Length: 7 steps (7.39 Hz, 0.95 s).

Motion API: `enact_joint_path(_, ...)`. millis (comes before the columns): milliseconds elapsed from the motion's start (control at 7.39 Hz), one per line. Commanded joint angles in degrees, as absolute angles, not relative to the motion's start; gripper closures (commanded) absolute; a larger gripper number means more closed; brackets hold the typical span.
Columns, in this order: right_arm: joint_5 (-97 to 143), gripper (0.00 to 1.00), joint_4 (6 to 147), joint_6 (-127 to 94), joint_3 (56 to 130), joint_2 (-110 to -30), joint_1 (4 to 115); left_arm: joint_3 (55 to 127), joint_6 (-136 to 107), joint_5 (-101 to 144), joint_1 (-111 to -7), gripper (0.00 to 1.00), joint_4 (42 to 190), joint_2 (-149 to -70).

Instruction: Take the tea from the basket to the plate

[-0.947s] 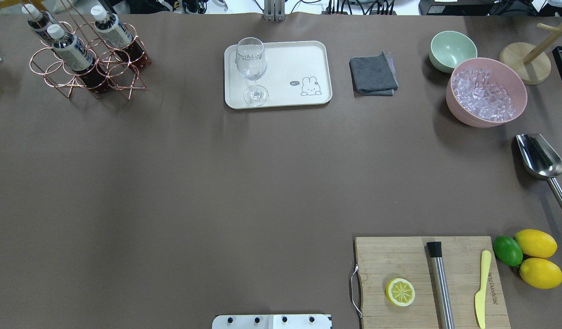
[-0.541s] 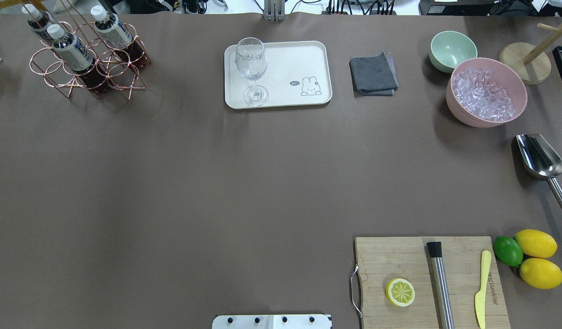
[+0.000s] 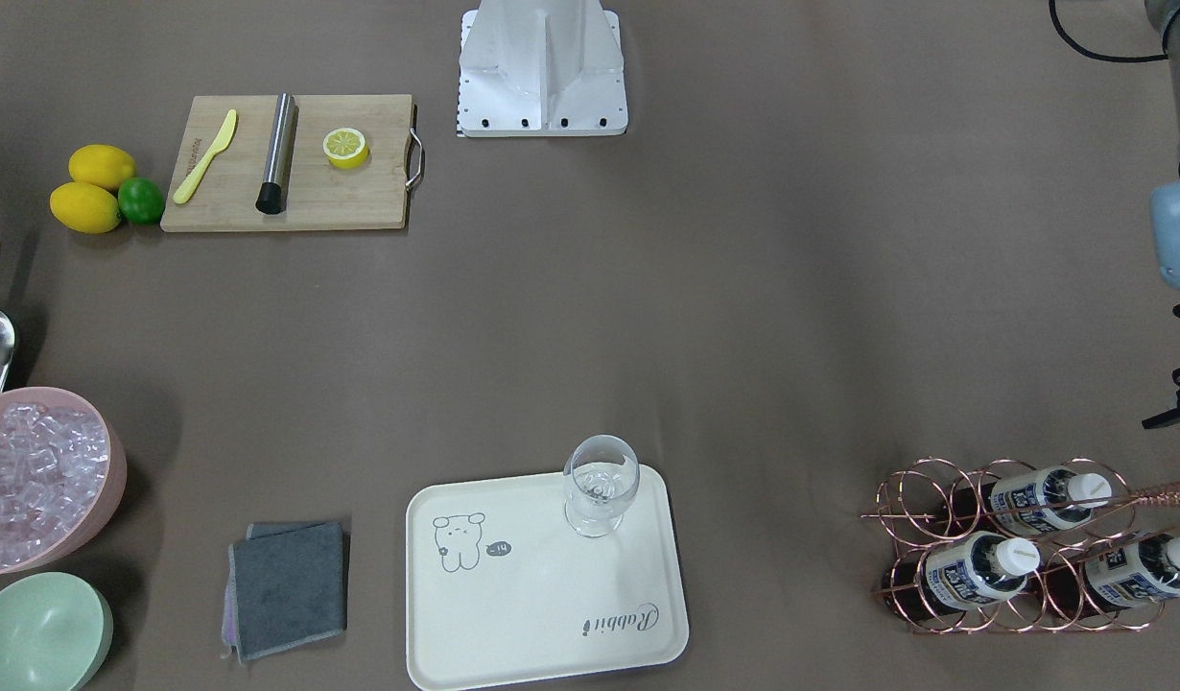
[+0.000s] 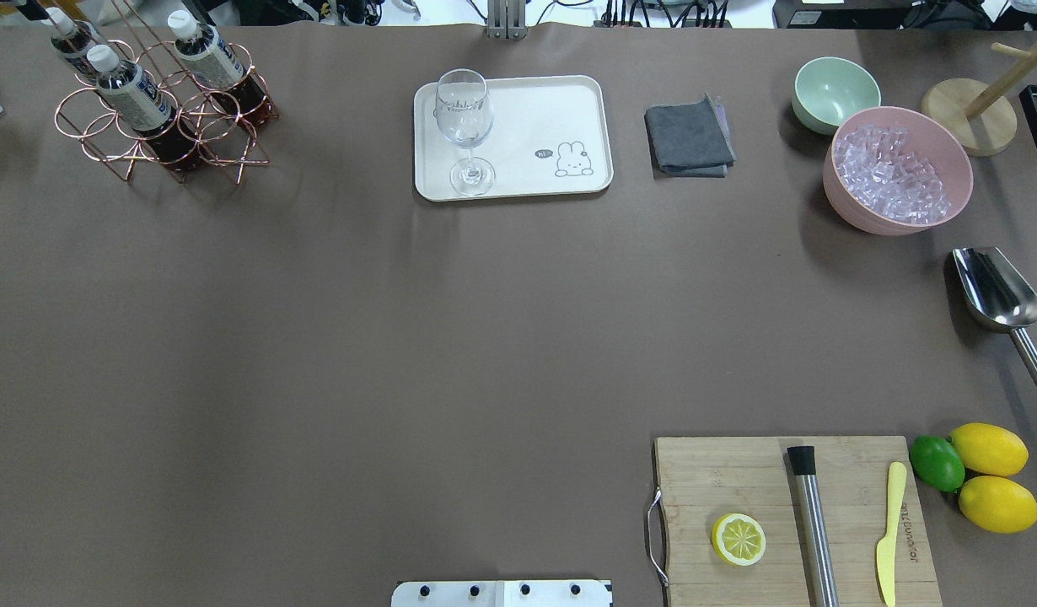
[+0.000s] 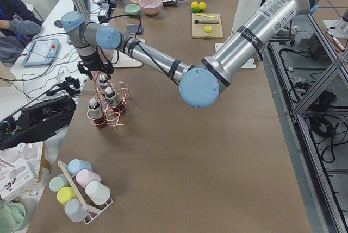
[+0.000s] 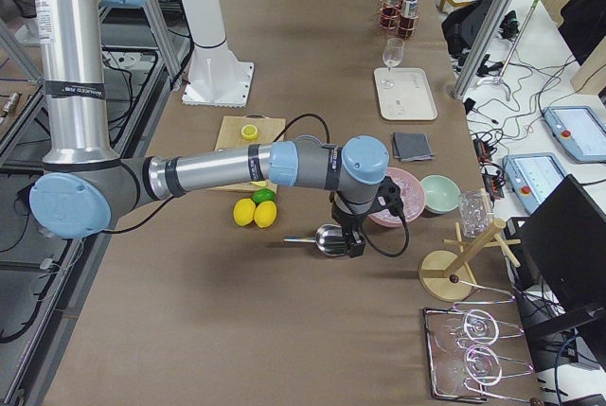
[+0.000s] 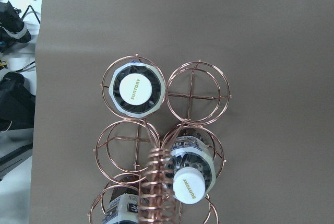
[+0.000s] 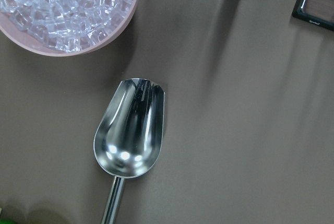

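Quick status from my remote seat. The left gripper [image 5: 95,71] hangs right above the basket [image 7: 197,96] at the far left corner of the table. Its claw is wide open, though the wrist cam shows no fingers.

Looking straight down from the left wrist cam, one tea bottle [image 7: 134,89] stands upright in an end cell, white cap facing the lens. A second bottle [image 7: 188,183] sits in the middle cell of the other row, partly behind the twisted handle. A third bottle [image 7: 119,209] peeks in at the bottom edge. So all three are in the basket in a zigzag, with bare rings between them. Nothing is touching them.

The plate [image 4: 518,192] is well apart from the basket, along the same far edge of the table. On it there's only a wine glass [image 4: 464,126], standing at the corner nearest the basket.

The right gripper [image 6: 352,243] is way over on the other side. It hovers over the metal scoop [image 8: 130,135], which lies just beside the pink bowl of ice [image 4: 840,202]. Same story there, its claw is wide open.
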<state>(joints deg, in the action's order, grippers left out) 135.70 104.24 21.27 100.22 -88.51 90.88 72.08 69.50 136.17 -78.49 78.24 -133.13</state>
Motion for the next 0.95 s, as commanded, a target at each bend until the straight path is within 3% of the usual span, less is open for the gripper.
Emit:
enact_joint_path(0, 135.7, 0.0, 104.15, 21.27, 100.2, -88.51, 90.88, 71.98, 69.79, 135.35, -78.49, 0.12, 78.05, -133.24)
enact_joint_path(541, 135.7, 0.0, 104.15, 21.27, 100.2, -88.51, 90.88, 69.18, 69.43, 134.65, -78.49, 0.13, 78.13, -135.26)
enact_joint_path(677, 135.7, 0.0, 104.15, 21.27, 100.2, -88.42, 90.88, 68.04, 69.43, 134.65, -78.49, 0.19, 78.22, -136.22)
enact_joint_path(812, 135.7, 0.0, 104.15, 21.27, 100.2, -88.5, 90.88, 67.85, 69.35, 134.56, -78.49, 0.35, 78.14, -136.32)
